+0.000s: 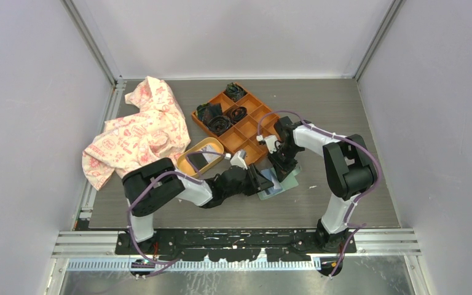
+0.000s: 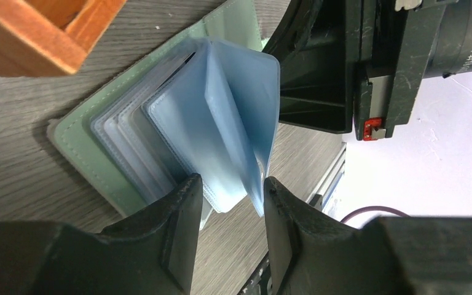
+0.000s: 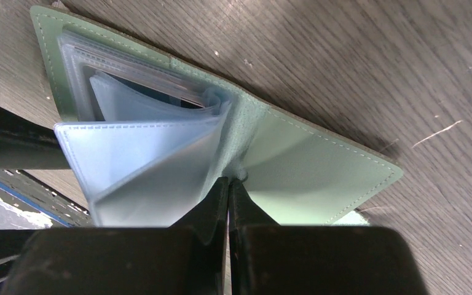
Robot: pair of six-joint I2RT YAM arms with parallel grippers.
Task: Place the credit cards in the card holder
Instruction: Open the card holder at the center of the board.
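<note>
Sage-green leather lies spread on the tabletop [image 1: 344, 110]: the card holder [image 3: 307, 153] is open flat directly under both tools, its blue plastic sleeves [image 2: 221, 117] fanned upward. The right tool [image 3: 228, 183] is closed, fingertips together, bearing down at the fold where the sleeves meet the cover. Whether a sliver of sleeve is caught between them cannot be told. The left tool [image 2: 230, 183] stands partly open, one finger on each side of the sleeves' free edges, not squeezing them. Neither tool carries a card.

Off to the left tool's outer side, beside its forearm, a yellow dish [image 1: 216, 146] holds a dark flat thing, probably the black one of the credit cards [image 1: 198, 161]. The pale card shows beside it. An orange tray [image 1: 236, 120] sits just beyond the right tool.

The risks look plain. If the left tool closes on several leaves at once, no pocket mouth opens. The sleeves look slick and springy, so they may slip free and fan shut. Should the right tool slide off the fold, the light holder could drag or flip closed. With both tools crowded over one small thing, their fingers may also knock together.
</note>
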